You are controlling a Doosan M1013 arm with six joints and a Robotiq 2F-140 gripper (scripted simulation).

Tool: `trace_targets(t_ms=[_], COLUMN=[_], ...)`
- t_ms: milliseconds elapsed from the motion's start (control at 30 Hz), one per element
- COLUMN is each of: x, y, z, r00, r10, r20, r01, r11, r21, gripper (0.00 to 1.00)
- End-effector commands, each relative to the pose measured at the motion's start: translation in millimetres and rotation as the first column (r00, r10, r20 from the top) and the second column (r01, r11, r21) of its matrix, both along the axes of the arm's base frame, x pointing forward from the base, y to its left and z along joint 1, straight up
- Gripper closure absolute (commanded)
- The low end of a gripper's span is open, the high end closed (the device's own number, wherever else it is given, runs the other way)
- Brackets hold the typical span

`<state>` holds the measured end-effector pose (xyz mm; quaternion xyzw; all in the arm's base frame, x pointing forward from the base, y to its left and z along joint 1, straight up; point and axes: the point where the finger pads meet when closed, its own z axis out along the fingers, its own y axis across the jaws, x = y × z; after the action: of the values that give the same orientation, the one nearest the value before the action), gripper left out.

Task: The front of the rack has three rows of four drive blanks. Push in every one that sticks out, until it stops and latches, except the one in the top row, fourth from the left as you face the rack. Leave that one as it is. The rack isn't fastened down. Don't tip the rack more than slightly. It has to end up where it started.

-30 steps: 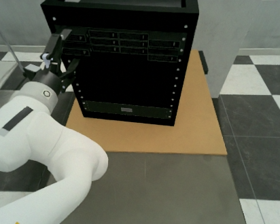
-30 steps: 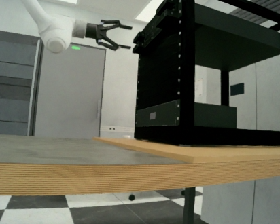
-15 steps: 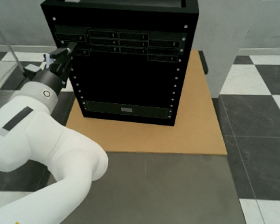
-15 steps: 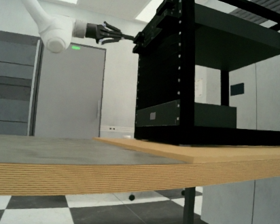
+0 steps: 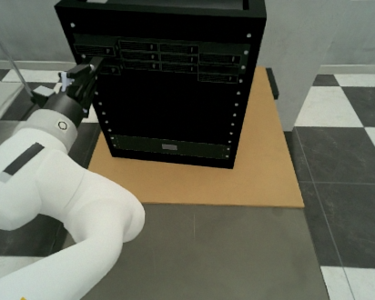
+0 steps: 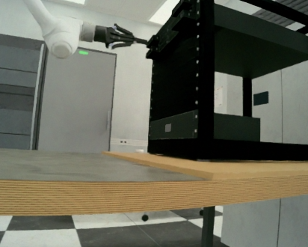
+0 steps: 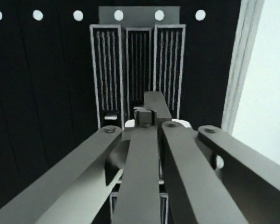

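Observation:
The black rack (image 5: pixel 169 114) (image 6: pixel 204 93) stands upright on the tan board. In the left column, the top-row blank (image 5: pixel 93 49) (image 6: pixel 153 40) (image 7: pixel 174 65) and bottom-row blank (image 5: pixel 111 70) (image 6: pixel 149 55) (image 7: pixel 106 65) stick out; the middle-row blank (image 7: pixel 138 55) sits deeper between them. In the right column, the top-row blank (image 5: pixel 217 59) and bottom-row blank (image 5: pixel 217 78) stick out. The second and third columns look flush. My gripper (image 5: pixel 97 61) (image 6: pixel 145 41) (image 7: pixel 152 105) is shut and empty, its tips just before the left column; contact cannot be told. It partly hides that column.
The tan board (image 5: pixel 269 182) (image 6: pixel 184 169) lies under the rack on the grey table (image 5: pixel 242 255) (image 6: pixel 64 165). A lower panel (image 5: pixel 197 149) (image 6: pixel 184 126) is low in the rack. The white arm (image 5: pixel 101 195) reaches in from the left.

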<state>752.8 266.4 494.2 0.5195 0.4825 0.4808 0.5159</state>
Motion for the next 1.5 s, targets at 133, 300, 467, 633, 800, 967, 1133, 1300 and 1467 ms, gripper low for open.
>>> trace_targets(t_ms=[133,300,467,633,800,967,1133,1300,1467], x=[1,1,1,1,0,-1,-4,-8,-12], y=[4,4,3,1,-5,-12,-28,-50,-76], z=[3,3,3,3,2,1,-1,-4,-7], r00=[1.0,1.0,1.0,1.0,1.0,1.0,1.0,1.0,1.0], r10=[0.0,0.0,0.0,0.0,0.0,0.0,0.0,0.0,0.0], r20=[0.005,0.005,0.005,0.005,0.005,0.005,0.005,0.005,0.005], r01=[0.0,0.0,0.0,0.0,0.0,0.0,0.0,0.0,0.0], r11=[1.0,1.0,1.0,1.0,1.0,1.0,1.0,1.0,1.0], r21=[-0.001,-0.001,-0.001,-0.001,-0.001,-0.001,-0.001,-0.001,-0.001], gripper=[0.9,0.9,0.9,0.9,0.9,0.9,0.9,0.9,0.9])
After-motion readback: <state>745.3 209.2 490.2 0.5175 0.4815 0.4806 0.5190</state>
